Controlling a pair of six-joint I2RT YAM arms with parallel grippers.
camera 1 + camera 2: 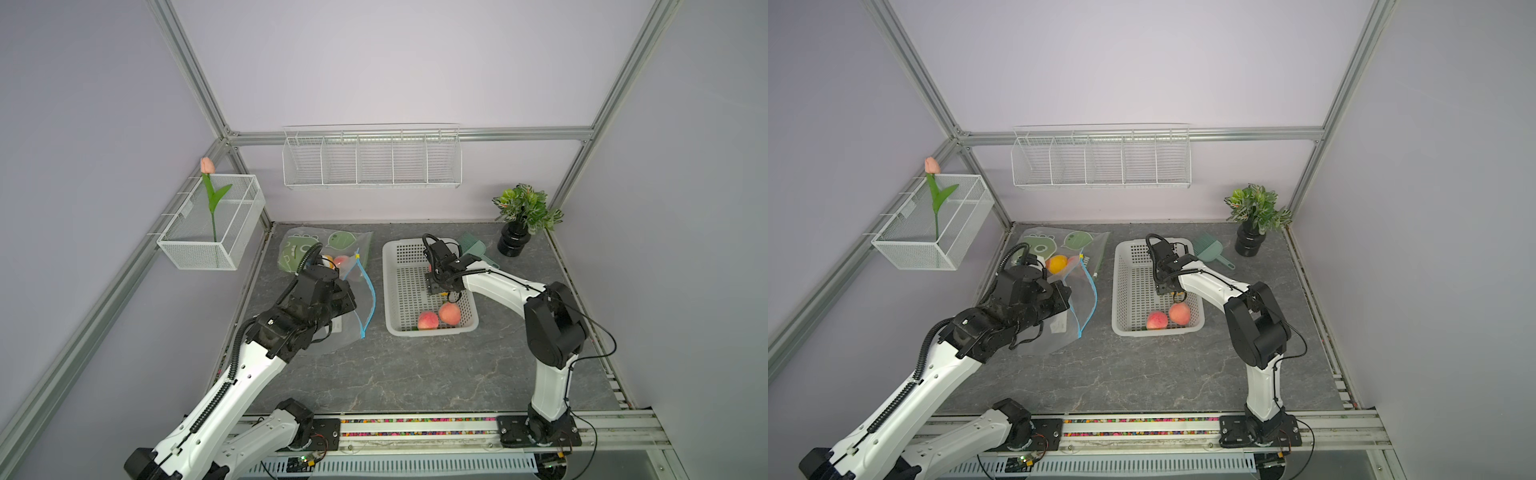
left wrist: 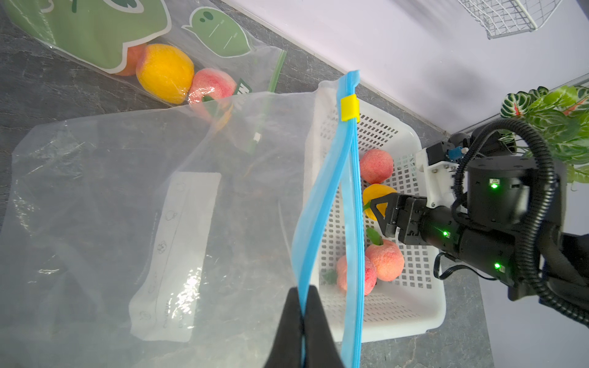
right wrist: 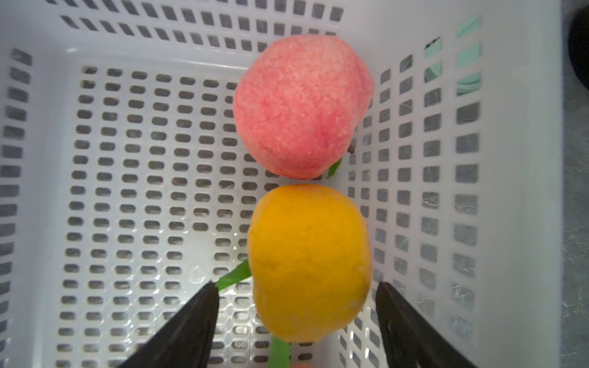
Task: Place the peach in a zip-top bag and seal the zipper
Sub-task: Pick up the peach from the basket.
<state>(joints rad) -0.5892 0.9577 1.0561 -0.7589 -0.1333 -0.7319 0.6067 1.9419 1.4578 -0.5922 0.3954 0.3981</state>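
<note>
1. Down inside the white basket (image 3: 516, 159), the right end effector (image 3: 295, 283) stands wide, one finger either side of the yellow peach (image 3: 309, 264). It straddles the fruit, with no squeeze that I can see.
2. That yellow peach lies on the basket floor, touching a pink peach (image 3: 302, 105) just beyond it. A pair of pink peaches (image 1: 428, 320) sits at the basket's near end.
3. Best play from here, I'd say: sink a touch lower so the pads meet the fruit at its widest, close gently, and leave the green leaf (image 3: 234, 275) out of the pinch.
4. Then lift straight up before travelling, or the pink neighbour gets nudged and the basket wall clipped.
5. Right arm: the elbow is raised high on the side of the basket away from the bag, the forearm slopes down over the rim, and the wrist tips into the basket.
6. Just beside the basket, the left end effector (image 2: 302, 290) is clamped on one lip of the clear zip-top bag (image 2: 159, 191), lifting that edge off the desk (image 1: 415, 374).
7. The blue zipper tracks (image 2: 322, 191) stand wide apart, and the yellow slider (image 2: 349, 108) is parked at the end away from the grip. That mouth looks wide enough for a peach, so a higher lift of the lip isn't needed.
8. Left arm: it is stretched forward and hunched over the bag, on the bag's side of the basket.
</note>
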